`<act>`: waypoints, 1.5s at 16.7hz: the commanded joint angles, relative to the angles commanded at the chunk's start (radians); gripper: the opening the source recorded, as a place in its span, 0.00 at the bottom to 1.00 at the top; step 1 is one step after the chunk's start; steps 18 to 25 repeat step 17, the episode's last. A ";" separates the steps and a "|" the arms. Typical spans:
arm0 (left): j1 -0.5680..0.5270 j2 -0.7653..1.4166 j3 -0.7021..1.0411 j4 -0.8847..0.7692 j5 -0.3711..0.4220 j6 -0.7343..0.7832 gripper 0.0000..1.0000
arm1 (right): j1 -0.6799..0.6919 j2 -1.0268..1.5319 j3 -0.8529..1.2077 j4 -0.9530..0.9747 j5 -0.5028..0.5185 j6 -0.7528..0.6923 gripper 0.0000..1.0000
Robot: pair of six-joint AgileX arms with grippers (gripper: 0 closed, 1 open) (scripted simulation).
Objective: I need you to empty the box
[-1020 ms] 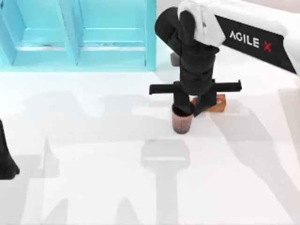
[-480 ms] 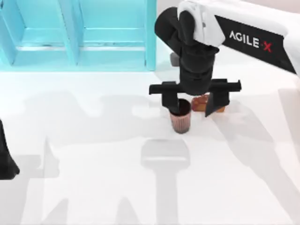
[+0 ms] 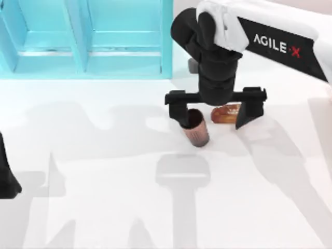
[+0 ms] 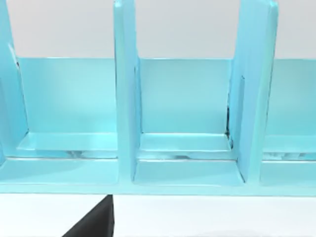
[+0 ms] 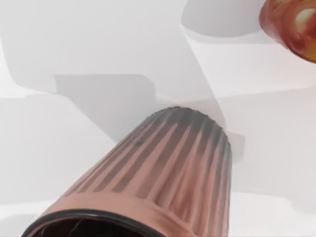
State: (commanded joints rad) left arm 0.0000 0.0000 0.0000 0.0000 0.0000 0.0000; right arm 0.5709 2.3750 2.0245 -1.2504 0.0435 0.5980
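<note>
Your box (image 3: 88,39) sits at the table's far left edge in the top view — teal, split by upright dividers. The compartments facing the left wrist camera (image 4: 185,123) look bare down to their floors.

The cup (image 3: 196,129) stands on the table (image 3: 104,197) just in front of the box's right end, ribbed, copper-brown, tilted with its mouth toward the left finger (image 3: 179,111). You can't make out anything inside it; the right wrist view catches its dark rim and ribbed wall (image 5: 168,168). The bread (image 3: 227,112), an orange-brown lump, lies just right of the cup, apart from it.

Right gripper (image 3: 215,116) hangs over both items, fingers spread wide — left finger beside the cup's rim, whether it touches you can't tell; right finger just past the bread.

Room: the whole near half of the table is open. Left arm (image 3: 8,176) is parked at the left edge.

Against a second ago: fingers were together at the cup's mouth, now they're apart; the cup has tipped from upright; the bread sits more exposed.
</note>
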 joint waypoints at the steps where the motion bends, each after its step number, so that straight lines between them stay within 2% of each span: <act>1: 0.000 0.000 0.000 0.000 0.000 0.000 1.00 | 0.000 0.000 0.000 0.000 0.000 0.000 1.00; 6: 0.000 0.000 0.000 0.000 0.000 0.000 1.00 | -0.002 0.019 0.073 -0.071 0.000 0.001 1.00; 12: 0.000 0.000 0.000 0.000 0.000 0.000 1.00 | -0.003 0.068 0.420 -0.347 0.001 0.001 1.00; 15: 0.000 0.000 0.000 0.000 0.000 0.000 1.00 | -0.005 0.079 0.528 -0.447 0.001 -0.002 1.00; 25: 0.000 0.000 0.000 0.000 0.000 0.000 1.00 | -0.006 0.081 0.546 -0.466 0.001 -0.002 1.00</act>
